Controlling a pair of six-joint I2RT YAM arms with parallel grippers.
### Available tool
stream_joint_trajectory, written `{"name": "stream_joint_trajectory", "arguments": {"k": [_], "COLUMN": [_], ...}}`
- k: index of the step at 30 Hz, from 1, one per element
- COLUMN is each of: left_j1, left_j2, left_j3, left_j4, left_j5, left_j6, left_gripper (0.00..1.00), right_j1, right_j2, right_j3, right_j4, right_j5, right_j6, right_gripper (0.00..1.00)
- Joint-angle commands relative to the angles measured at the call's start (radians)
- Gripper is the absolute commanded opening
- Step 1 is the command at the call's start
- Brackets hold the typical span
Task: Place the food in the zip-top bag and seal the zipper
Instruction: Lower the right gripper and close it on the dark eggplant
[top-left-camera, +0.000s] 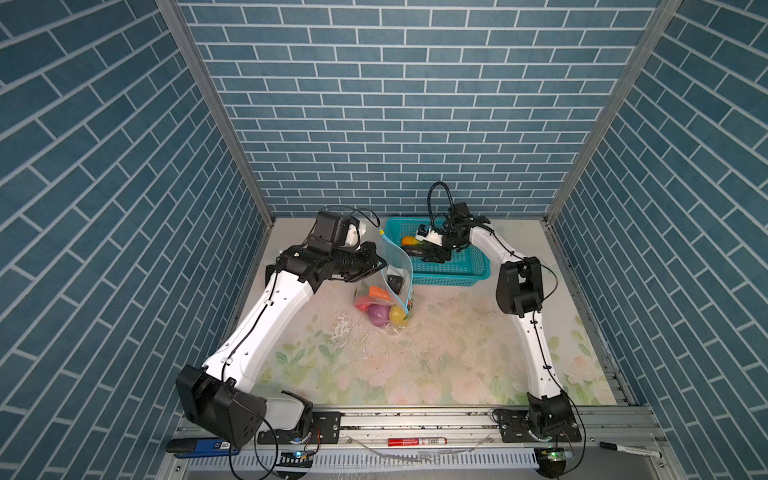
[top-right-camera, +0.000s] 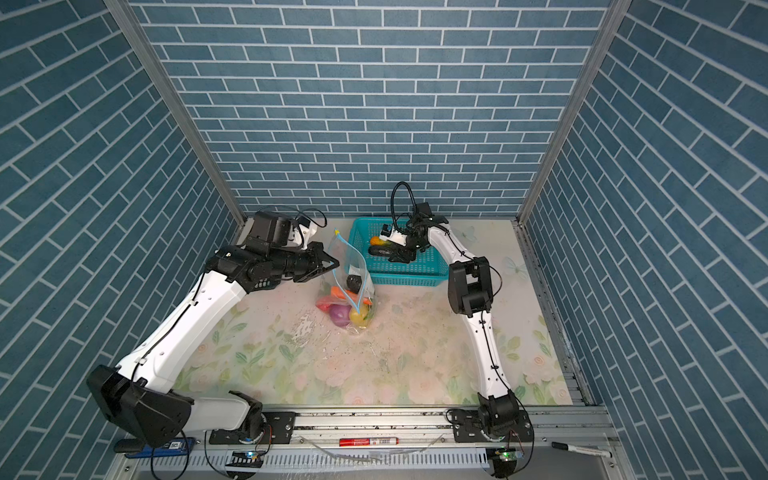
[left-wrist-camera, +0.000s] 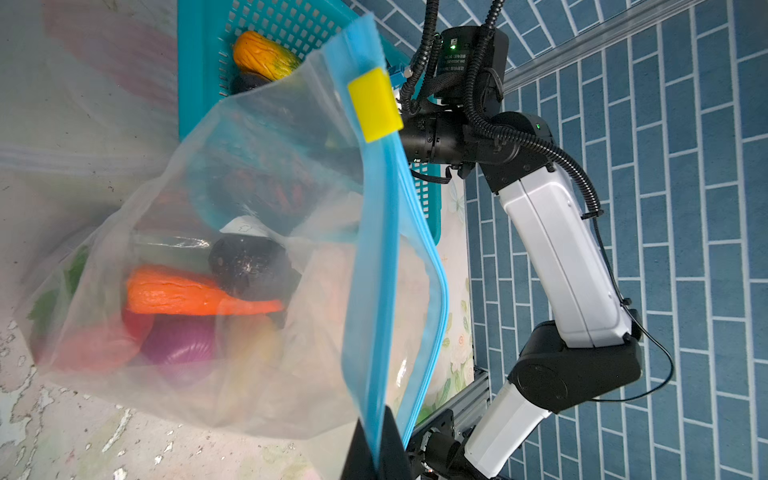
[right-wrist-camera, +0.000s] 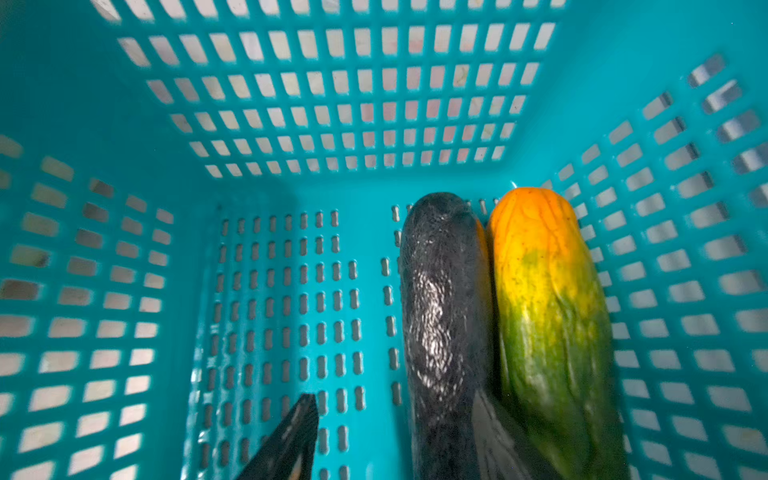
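Left gripper (top-left-camera: 382, 265) is pinching the zipper (left-wrist-camera: 376, 257), its jaws pressed together on the light-blue strip at one side of the bag's mouth, and is holding that edge up off the table (top-left-camera: 457, 353). The bag (top-left-camera: 384, 301) is hanging from this grip with its bottom resting on the table, a little toward the far edge from the middle and just beside the near-left corner of the basket (top-left-camera: 457, 272). The bag's mouth is gaping open, with the two blue strips curving apart. The yellow slider (left-wrist-camera: 374, 104) is sitting at the raised end of the zipper.

Inside the bag, the carrot (left-wrist-camera: 187, 295) is lying across the top of the pile with a dark piece (left-wrist-camera: 249, 266) touching it. The purple onion (left-wrist-camera: 183, 345), the red piece (top-left-camera: 361, 305) and the yellow fruit (top-left-camera: 397, 316) are lying beneath them at the bottom.

The right gripper (right-wrist-camera: 395, 397) is reaching down into the teal basket, which is standing against the far edge of the table, right of the middle. Its jaws are standing spread on either side of the eggplant (right-wrist-camera: 444, 311). One finger is sitting between the eggplant and the orange-green cucumber (right-wrist-camera: 548, 299), while the other is hanging apart from the eggplant over the basket floor. These two pieces are lying side by side, touching, in the basket's far-left corner.
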Motion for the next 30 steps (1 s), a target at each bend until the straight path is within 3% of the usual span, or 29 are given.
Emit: {"name": "stream_joint_trajectory", "arguments": {"k": [1, 24, 30], "left_j1": [-0.004, -0.002, -0.002], "left_j2": [-0.007, -0.018, -0.026], "left_j3": [-0.018, -0.027, -0.031], "left_j4": [-0.006, -0.007, -0.009], "left_j5": [-0.005, -0.011, -0.014], "left_j6": [0.013, 0.018, 0.018], "left_gripper": [0.00, 0.00, 0.00], "right_j1": [0.012, 0.046, 0.047], "right_j2": [0.039, 0.043, 0.043], "right_j3": [0.063, 0.019, 0.017], "right_j4": [0.018, 0.026, 0.029], "right_j5": [0.005, 0.057, 0.069], "right_j6": [-0.058, -0.020, 0.007], "right_gripper": [0.61, 0.44, 0.32]}}
